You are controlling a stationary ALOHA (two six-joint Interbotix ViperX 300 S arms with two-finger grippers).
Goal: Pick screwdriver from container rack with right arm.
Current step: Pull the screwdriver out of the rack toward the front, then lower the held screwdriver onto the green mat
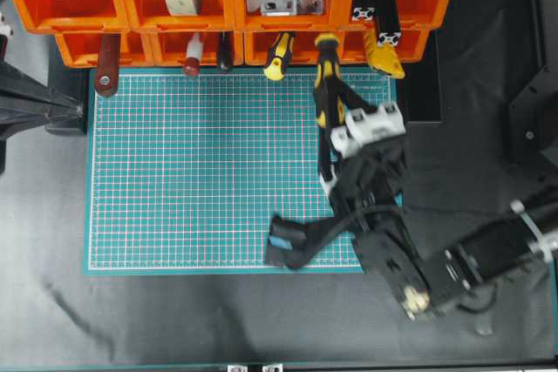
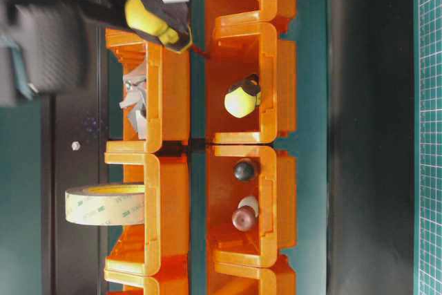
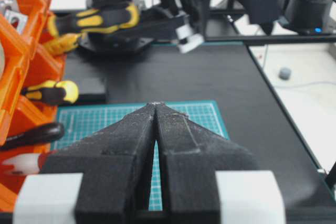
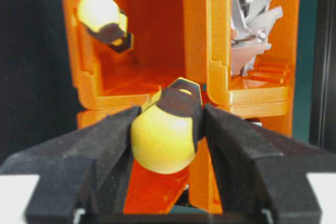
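Screwdriver (image 1: 329,84) is sitting clamped by its yellow-and-black handle between the fingers (image 4: 105,140) of the right gripper (image 1: 336,98), just in front of the rack (image 1: 218,6), over the mat's (image 1: 218,172) far right corner. Its tip seems to be pointing toward the bins, though the shaft is hard to make out. Slimmer yellow-handled tool (image 1: 279,56) is lying in a lower bin beside it, with a red-handled tool (image 1: 193,57) further left. Left gripper (image 3: 156,109) is hovering high by the mat's left edge, its fingers pressed together on nothing.
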